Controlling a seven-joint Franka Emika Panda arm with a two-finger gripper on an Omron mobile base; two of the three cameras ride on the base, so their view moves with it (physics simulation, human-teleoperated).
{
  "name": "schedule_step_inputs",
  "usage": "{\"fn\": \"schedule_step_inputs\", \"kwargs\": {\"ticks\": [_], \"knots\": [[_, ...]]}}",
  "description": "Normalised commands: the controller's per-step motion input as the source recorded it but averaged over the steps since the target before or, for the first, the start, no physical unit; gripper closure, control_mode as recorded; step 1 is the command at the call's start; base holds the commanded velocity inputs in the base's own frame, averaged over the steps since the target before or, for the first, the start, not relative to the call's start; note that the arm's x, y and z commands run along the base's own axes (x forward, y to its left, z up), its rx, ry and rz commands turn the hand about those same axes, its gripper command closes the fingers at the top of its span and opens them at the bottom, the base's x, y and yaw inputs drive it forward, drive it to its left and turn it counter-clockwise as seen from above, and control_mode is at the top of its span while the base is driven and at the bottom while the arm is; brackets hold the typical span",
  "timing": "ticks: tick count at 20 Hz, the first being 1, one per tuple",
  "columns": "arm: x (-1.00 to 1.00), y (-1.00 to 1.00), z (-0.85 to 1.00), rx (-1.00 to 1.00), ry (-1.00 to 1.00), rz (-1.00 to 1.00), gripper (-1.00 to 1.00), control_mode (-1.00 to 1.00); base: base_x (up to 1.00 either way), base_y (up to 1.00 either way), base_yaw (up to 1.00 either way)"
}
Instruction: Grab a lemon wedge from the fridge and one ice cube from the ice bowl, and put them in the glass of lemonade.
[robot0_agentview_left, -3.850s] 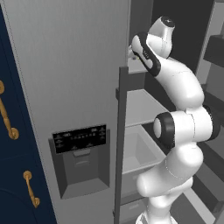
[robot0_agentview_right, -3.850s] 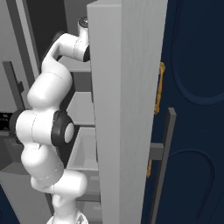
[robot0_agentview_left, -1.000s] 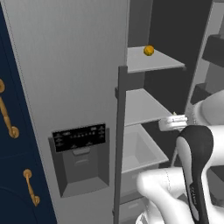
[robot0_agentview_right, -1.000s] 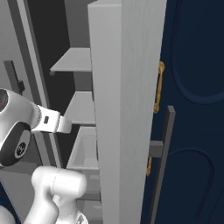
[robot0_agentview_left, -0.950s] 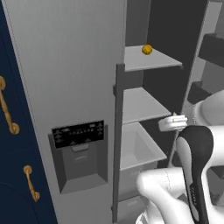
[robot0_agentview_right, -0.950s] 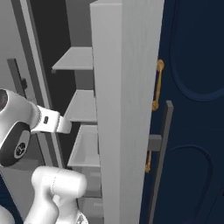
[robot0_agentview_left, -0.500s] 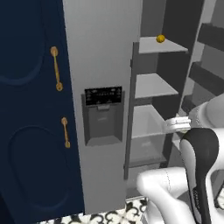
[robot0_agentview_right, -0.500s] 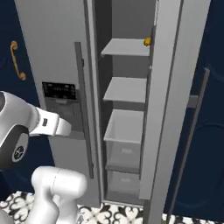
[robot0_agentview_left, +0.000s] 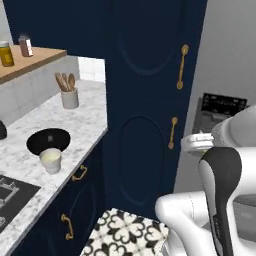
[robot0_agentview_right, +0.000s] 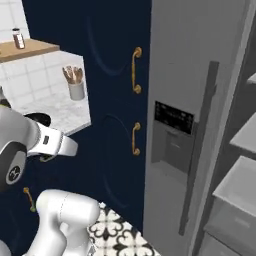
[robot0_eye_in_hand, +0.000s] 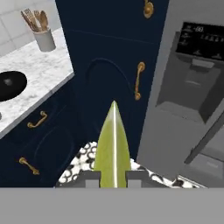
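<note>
The end effector (robot0_eye_in_hand: 114, 177) is clenched on the lemon wedge (robot0_eye_in_hand: 113, 148), a yellow-green sliver standing up between the two finger tips in the hand view, over the patterned floor (robot0_eye_in_hand: 83, 162) before the navy cupboards (robot0_eye_in_hand: 109, 65). The glass of lemonade (robot0_agentview_left: 50, 160) stands near the front edge of the marble bench (robot0_agentview_left: 75, 125), just beside a black bowl (robot0_agentview_left: 48, 140). The fridge (robot0_agentview_right: 200, 75) stands to the right, its dispenser panel (robot0_agentview_right: 173, 118) facing out.
</note>
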Motion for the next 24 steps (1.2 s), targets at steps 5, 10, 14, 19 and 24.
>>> {"fn": "schedule_step_inputs", "kwargs": {"ticks": [5,10,14,19,24], "knots": [[0.0,0.0,0.0,0.0,0.0,0.0,1.0,1.0,0.0,0.14,1.0],[0.0,0.0,0.0,0.0,0.0,0.0,1.0,1.0,0.02,0.1,0.92],[0.0,0.0,0.0,0.0,0.0,0.0,1.0,1.0,0.77,-0.28,0.44],[0.0,0.0,0.0,0.0,0.0,0.0,1.0,1.0,1.0,-0.17,0.05],[0.0,0.0,0.0,0.0,0.0,0.0,1.0,1.0,0.76,-0.01,0.0]]}}
